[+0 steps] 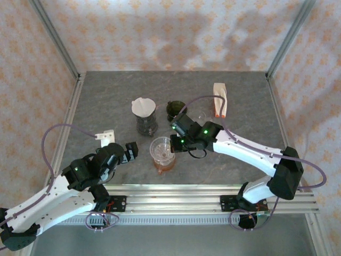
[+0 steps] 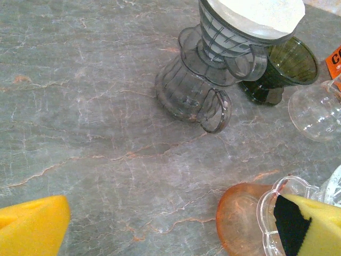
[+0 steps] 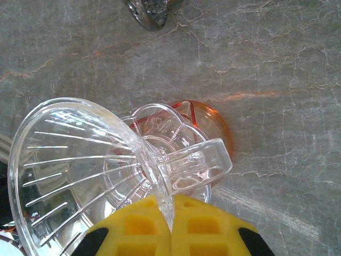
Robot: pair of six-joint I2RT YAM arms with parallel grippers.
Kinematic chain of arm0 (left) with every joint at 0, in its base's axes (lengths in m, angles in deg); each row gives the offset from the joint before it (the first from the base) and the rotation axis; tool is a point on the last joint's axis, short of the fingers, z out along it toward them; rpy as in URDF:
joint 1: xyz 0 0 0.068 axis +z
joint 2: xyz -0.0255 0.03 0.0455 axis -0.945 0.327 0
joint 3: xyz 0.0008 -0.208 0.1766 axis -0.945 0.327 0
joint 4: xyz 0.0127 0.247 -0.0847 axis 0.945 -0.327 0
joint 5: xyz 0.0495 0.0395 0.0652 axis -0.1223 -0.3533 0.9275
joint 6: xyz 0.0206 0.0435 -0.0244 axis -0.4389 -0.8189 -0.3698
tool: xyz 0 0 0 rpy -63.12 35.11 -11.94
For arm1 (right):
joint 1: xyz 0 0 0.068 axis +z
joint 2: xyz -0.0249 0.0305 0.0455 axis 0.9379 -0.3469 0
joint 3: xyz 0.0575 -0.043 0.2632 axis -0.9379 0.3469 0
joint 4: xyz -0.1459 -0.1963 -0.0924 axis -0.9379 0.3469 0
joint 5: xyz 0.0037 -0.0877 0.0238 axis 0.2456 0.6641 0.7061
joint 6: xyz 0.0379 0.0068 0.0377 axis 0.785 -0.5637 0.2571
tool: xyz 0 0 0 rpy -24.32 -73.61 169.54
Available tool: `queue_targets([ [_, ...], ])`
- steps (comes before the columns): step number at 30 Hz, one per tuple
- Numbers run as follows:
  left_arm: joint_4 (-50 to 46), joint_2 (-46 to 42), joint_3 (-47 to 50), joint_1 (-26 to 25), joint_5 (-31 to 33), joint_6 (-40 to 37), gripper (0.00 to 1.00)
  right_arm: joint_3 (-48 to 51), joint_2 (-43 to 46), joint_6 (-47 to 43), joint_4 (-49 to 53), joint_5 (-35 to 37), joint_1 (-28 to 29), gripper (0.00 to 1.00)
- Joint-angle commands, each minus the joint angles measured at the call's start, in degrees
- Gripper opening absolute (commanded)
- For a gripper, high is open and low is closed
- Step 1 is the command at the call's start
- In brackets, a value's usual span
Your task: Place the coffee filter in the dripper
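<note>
Coffee filter [image 1: 143,105] sits as a white cone in the grey dripper [image 2: 224,42]. That's ahead of my left claw [image 1: 129,151] and ahead-left of my right claw [image 3: 171,226], well apart from both.

Big to small:
- Desk [image 1: 106,96] carries everything.
- Grey dripper stands upright on its grey server [image 2: 186,90], so the filter rests stable with nothing holding it.
- Clear dripper [image 3: 80,154]: right claw is clamped on its wall, one pad on either side at the rim. My read is that this grip steadies it or places it.
- Orange server [image 3: 213,122] is directly under the clear dripper, just beyond the right claw's tips. Seated or just above, can't tell.
- Green dripper [image 1: 175,109] is beyond the right claw, untouched.

Left claw is fully apart and holds nothing, parked short of the grey stack.

If grey is the target, this looks done. If clear is, the filter hasn't been moved yet.
</note>
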Motion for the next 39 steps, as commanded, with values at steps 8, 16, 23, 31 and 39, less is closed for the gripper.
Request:
queue_targets([
  [8, -0.89, 0.58, 0.82, 0.55, 0.47, 0.47, 1.0, -0.65, 0.82, 0.56, 0.92, 4.95, 0.1, 0.53],
  [16, 0.11, 0.44, 0.99, 0.64, -0.2, 0.47, 1.0, -0.31, 4.07, 0.7, 2.02, 8.48, -0.82, 0.63],
  [23, 2.97, 0.36, 1.4, 0.63, -0.99, -0.88, 1.0, 0.27, 8.85, -2.46, 1.14, 12.14, -10.59, 0.63],
  [31, 7.08, 0.51, 3.03, 0.6, -3.18, -1.56, 1.0, -4.63, 3.13, -10.35, 1.14, 18.71, -26.0, 0.49],
  [39, 7.24, 1.58, 3.09, 0.62, -3.57, -1.31, 1.0, -16.58, -12.63, -18.98, 1.47, 26.09, -34.08, 0.33],
])
